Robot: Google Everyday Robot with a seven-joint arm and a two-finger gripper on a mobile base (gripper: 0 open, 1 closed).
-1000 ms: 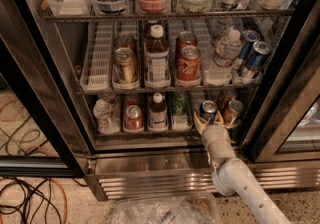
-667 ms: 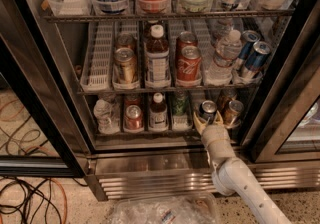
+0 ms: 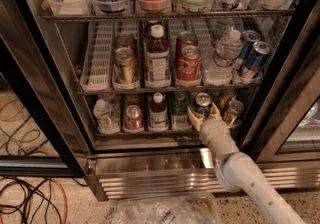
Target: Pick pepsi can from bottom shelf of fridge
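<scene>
Scene: a steel drinks fridge (image 3: pixel 62 68) stands open, its wire racks stocked with cans and bottles, with a robot arm extended into the lowest tier.
Arm: the pale, tube-like arm (image 3: pixel 255 188) enters from the lower right corner, crosses the ribbed base panel (image 3: pixel 150 180) and slants up and to the left into the fridge.
Wrist: the arm narrows to a pale wrist (image 3: pixel 215 135) that passes over the front edge of the bottom shelf (image 3: pixel 145 132), pointing inward and slightly left.
Claw: the claw (image 3: pixel 204 112) sits at the pepsi can, low against its front; it is clamped on the can.
Pepsi can: the dark blue pepsi can (image 3: pixel 202 102), silver top showing, is held upright above the front of the bottom shelf, in a lane right of centre.
Right neighbour: a brownish can (image 3: pixel 233 110) stands just beside the pepsi can, next to the door frame.
Left neighbours: a green can (image 3: pixel 180 104), a white-capped bottle (image 3: pixel 158 113), a red can (image 3: pixel 133 116) and a clear bottle (image 3: pixel 103 113), each in its own lane.
Tier above: two red cola cans (image 3: pixel 188 63) in the lane over the claw, and slim blue cans (image 3: pixel 252 55) tilted at the far right.
Floor: orange and black cables (image 3: pixel 25 195) lie at the left; clear plastic wrap (image 3: pixel 165 210) lies at the bottom edge, below the base panel.
</scene>
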